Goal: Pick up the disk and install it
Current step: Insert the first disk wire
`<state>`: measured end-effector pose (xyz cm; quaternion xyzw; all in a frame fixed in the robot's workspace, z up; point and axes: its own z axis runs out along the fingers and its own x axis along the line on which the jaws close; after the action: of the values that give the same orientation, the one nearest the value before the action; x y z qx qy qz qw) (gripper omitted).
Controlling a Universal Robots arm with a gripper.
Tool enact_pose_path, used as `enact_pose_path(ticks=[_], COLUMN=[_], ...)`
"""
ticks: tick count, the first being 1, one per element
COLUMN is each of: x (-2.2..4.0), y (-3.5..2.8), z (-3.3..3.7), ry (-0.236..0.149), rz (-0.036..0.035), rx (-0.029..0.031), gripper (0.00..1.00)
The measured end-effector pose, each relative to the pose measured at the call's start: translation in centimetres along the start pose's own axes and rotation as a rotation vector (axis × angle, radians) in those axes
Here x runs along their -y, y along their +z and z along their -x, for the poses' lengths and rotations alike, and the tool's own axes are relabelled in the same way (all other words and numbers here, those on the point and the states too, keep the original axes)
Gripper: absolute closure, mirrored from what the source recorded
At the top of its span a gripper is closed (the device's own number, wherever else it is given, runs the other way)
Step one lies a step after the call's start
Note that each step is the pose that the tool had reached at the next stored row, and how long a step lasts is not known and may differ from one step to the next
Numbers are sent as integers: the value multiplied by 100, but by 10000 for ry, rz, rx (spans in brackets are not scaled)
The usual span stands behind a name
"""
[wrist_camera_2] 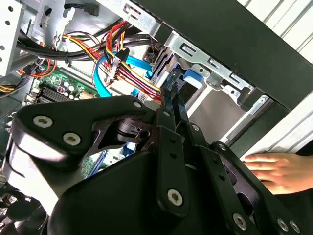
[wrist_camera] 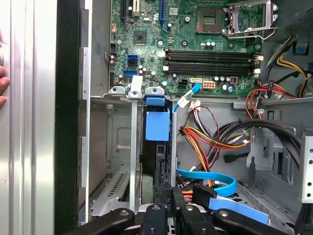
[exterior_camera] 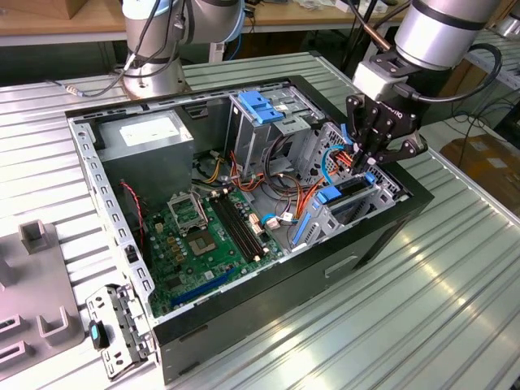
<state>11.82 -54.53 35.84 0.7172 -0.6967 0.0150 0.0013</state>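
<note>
Disk (wrist_camera: 157, 147) stood on edge in the case's drive bay (wrist_camera: 122, 161), blue rail end up, dark body below, straight ahead of the fingers (wrist_camera: 168, 208). Fingers drawn narrow, tips at the disk's near edge; a grip could not be confirmed. Both wrist views caught a hand (wrist_camera_2: 279, 171) on the bench (exterior_camera: 422, 309) beyond the case (exterior_camera: 325, 268).

The green motherboard (wrist_camera: 195, 49) lies in the open computer case (wrist_camera: 68, 122), with an empty processor socket (wrist_camera: 247, 17) and black memory slots (wrist_camera: 210, 59). The disk (wrist_camera: 156, 147) stands on edge in a metal bay (wrist_camera: 133, 147), blue tab (wrist_camera: 157, 122) uppermost, beside red, yellow and orange wires (wrist_camera: 210, 142) and a blue flat cable (wrist_camera: 215, 178). The black gripper (wrist_camera: 173, 215) sits at the disk's near end; fingertips of a hand (wrist_camera: 3, 85) rest on the ribbed table (wrist_camera: 29, 122) outside the case.
</note>
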Motion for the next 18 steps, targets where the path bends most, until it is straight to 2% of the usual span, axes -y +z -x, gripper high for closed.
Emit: enact_pose_path(ticks=[6, 18], x=[0, -23], y=[2, 62], z=[0, -13], ry=[0, 262], rz=[-2, 3], rx=[0, -5], gripper=[84, 84])
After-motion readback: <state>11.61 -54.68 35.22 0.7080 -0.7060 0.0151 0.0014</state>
